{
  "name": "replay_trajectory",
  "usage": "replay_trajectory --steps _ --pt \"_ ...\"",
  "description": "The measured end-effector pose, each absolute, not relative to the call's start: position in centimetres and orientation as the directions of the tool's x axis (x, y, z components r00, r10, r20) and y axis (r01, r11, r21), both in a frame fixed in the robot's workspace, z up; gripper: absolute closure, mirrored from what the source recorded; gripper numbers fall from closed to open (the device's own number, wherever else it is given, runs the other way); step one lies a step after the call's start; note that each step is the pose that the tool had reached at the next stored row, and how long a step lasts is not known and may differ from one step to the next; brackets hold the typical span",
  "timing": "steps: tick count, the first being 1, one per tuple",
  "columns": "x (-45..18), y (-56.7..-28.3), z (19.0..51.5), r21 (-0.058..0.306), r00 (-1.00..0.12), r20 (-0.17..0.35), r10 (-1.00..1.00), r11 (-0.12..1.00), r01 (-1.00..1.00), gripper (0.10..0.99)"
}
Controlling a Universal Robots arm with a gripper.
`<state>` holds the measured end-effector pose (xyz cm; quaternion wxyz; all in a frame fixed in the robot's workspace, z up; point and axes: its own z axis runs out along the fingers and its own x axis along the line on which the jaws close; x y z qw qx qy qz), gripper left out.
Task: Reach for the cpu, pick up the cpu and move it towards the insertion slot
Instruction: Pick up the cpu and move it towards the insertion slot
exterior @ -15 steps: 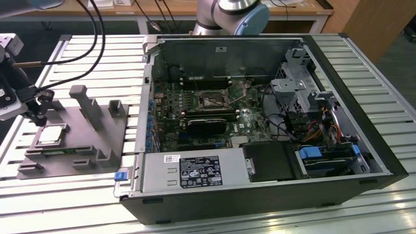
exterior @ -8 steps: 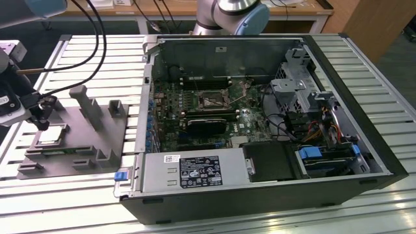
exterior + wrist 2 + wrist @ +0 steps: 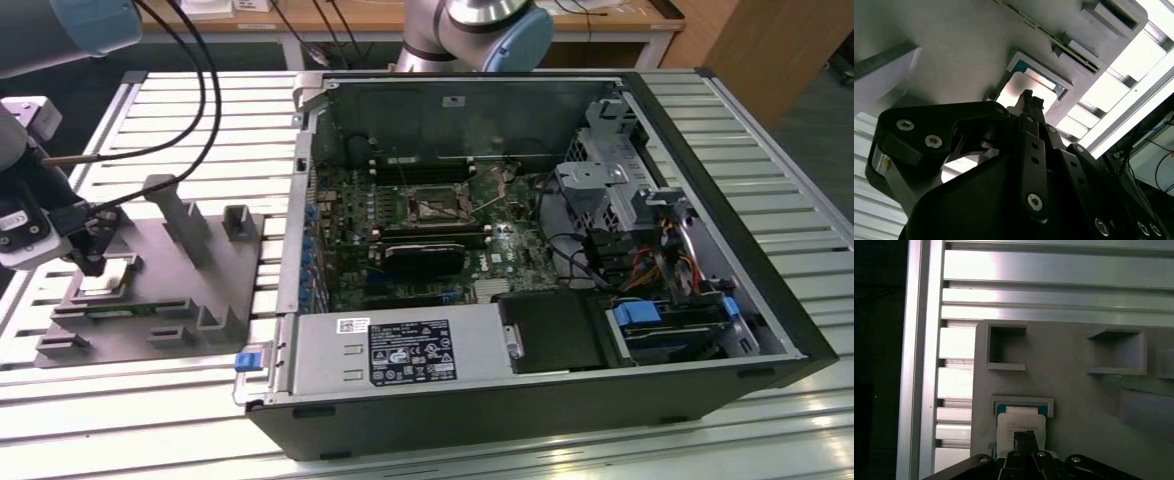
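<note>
A robotics lab — slotted aluminium bench (image 3: 120,420), opened computer case (image 3: 534,415), robot arm (image 3: 481,25) — wooden desks (image 3: 400,15) behind.

The cpu (image 3: 114,280) is pale silvery-beige, the fixture (image 3: 160,300) matte grey, the gripper (image 3: 94,263) black, the table (image 3: 200,120) silver with ribbed stripes, and the computer case (image 3: 534,410) black.

A fixture (image 3: 147,300) lies on the tabletop (image 3: 200,130) at the exterior view's left. An open computer case (image 3: 747,250) lies beside it at the exterior view's right. The cpu (image 3: 107,275) sits in a recess on the fixture, near the fixture's outer edge, away from the case. The end effector (image 3: 94,262) stands directly over the cpu in both wrist views (image 3: 1025,437) (image 3: 1029,100); whether they touch cannot be told. The insertion slot (image 3: 434,207) lies on the board inside the case, with a finned module (image 3: 427,255) just in front of it and a power supply (image 3: 400,350) nearer still.
</note>
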<state>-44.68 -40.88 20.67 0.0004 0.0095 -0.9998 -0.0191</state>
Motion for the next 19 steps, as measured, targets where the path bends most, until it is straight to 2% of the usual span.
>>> replay_trajectory --steps 17,18,19 --pt "-44.93 -41.16 19.63 0.038 -1.000 0.000 -0.019 0.999 -0.019 0.980" --pt "-44.93 -41.16 19.63 0.038 -1.000 0.000 -0.019 0.999 -0.019 0.973" --pt "-44.93 -41.16 19.64 0.038 -1.000 0.001 -0.019 0.999 -0.019 0.918"
